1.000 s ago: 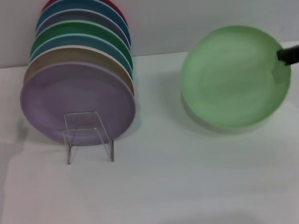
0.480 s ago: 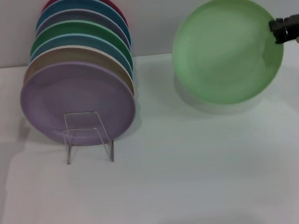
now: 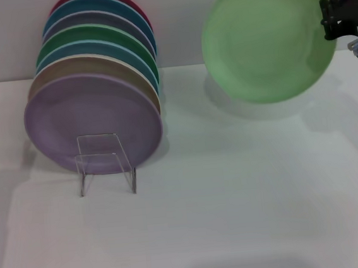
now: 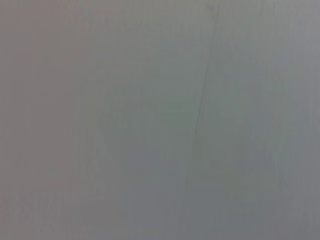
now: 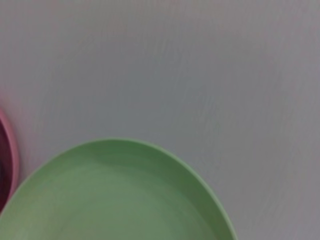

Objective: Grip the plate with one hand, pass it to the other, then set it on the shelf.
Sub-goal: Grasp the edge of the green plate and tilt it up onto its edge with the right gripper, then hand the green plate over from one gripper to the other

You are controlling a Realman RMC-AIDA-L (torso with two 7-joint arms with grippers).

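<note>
The round, shallow, pale mint-green plastic plate (image 3: 266, 37) is off the white bench (image 3: 236, 198), held tilted up on edge above the far right part of it, its face turned toward the head camera. The black jointed right gripper (image 3: 328, 19) has it by the right rim, jaws closed narrowly on that edge. So the first grip looks done; the pass to the other hand and the placing are both left.

The left gripper does not appear in the head view, and its wrist camera shows only a plain grey surface, so how its jaws stand cannot be told.

The low clear-and-silver wire plate rack (image 3: 106, 163) stands near the far left corner of the bench, well apart from the lifted plate. It already carries a row of upright plates, a lilac-purple plate (image 3: 92, 123) at the front. Whether a free slot remains in front of that plate is hard to judge from here; it probably does, at the small front loop.
</note>
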